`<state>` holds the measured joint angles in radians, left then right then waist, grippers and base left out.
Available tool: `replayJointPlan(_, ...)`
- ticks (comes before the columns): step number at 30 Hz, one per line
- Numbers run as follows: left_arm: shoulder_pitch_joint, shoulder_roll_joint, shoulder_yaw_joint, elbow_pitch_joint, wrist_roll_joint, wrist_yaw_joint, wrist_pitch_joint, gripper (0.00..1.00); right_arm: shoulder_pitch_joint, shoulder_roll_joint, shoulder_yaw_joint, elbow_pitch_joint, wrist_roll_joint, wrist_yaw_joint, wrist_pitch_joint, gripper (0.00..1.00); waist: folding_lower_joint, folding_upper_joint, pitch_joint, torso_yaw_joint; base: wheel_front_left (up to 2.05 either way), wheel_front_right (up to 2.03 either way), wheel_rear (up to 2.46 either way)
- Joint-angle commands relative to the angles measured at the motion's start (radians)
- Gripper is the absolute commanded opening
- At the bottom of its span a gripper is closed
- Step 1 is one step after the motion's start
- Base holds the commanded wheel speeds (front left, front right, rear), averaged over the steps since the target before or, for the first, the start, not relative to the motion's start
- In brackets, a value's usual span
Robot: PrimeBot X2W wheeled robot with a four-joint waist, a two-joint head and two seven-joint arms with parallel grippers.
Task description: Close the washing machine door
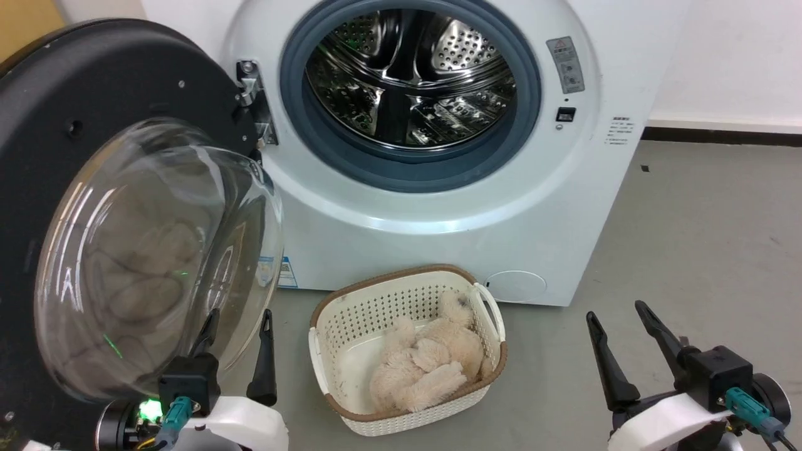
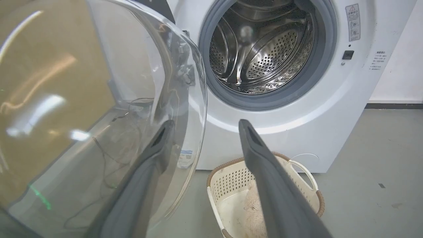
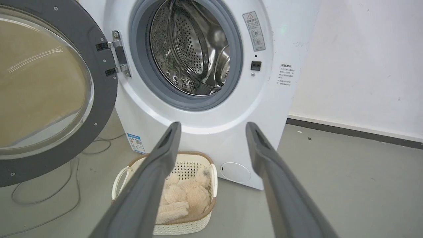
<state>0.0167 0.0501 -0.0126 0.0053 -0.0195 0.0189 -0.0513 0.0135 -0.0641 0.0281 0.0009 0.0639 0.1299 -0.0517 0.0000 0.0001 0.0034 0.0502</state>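
Grey concrete floor (image 1: 689, 250) and a pale wall (image 1: 720, 62) with a dark skirting strip are seen behind the work. The large round black washing machine door (image 1: 94, 81) is swung wide open to the left of the machine's opening, with its matte inner face turned toward the head camera. Its bulging clear glass bowl window (image 1: 156, 250) stands out toward the viewer. The door is carried by a metal hinge (image 1: 254, 100) at the left edge of the opening.

The big white front-loading washing machine (image 1: 438, 207) stands on the floor against the wall. Its perforated steel drum (image 1: 413, 75) is exposed, ringed by a grey rubber gasket (image 1: 407, 169). A small blue label (image 1: 287, 272) is seen low on the front, partly behind the glass bowl.

A cream perforated plastic basket (image 1: 363, 307) with a brown rim is set on the floor just in front of the machine. A beige plush toy (image 1: 426, 363) lies inside it. A thin grey cable (image 3: 49, 198) is seen on the floor under the open door in the right wrist view.

The left end effector (image 1: 240, 316) is held low beside the door, released, with nothing gripped. One of its fingers (image 2: 155, 148) is seen through the edge of the glass bowl, and the other finger lies clear of it on the basket's side. Contact with the glass cannot be told. The right end effector (image 1: 615, 311) is held well apart to the right, above bare floor, also released and gripping nothing.
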Motion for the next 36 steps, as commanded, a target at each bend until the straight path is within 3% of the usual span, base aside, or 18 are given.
replayJointPlan(1, 0.009, 0.0, 0.0, -0.003, -0.006, 0.006, -0.01, 1.0, 0.005, -0.006, 0.003, 0.003, 0.008, 0.0, -0.01, 1.0, 0.0, -0.0001, 0.0, 0.006, 0.0, 0.0, 0.0)
replayJointPlan(36, 0.036, 0.0, 0.005, -0.014, -0.022, 0.019, -0.083, 1.0, 0.016, -0.018, 0.052, 0.019, 0.088, 0.0, -0.083, 1.0, 0.0, -0.0001, -0.016, 0.208, 0.0, 0.0, 0.0)
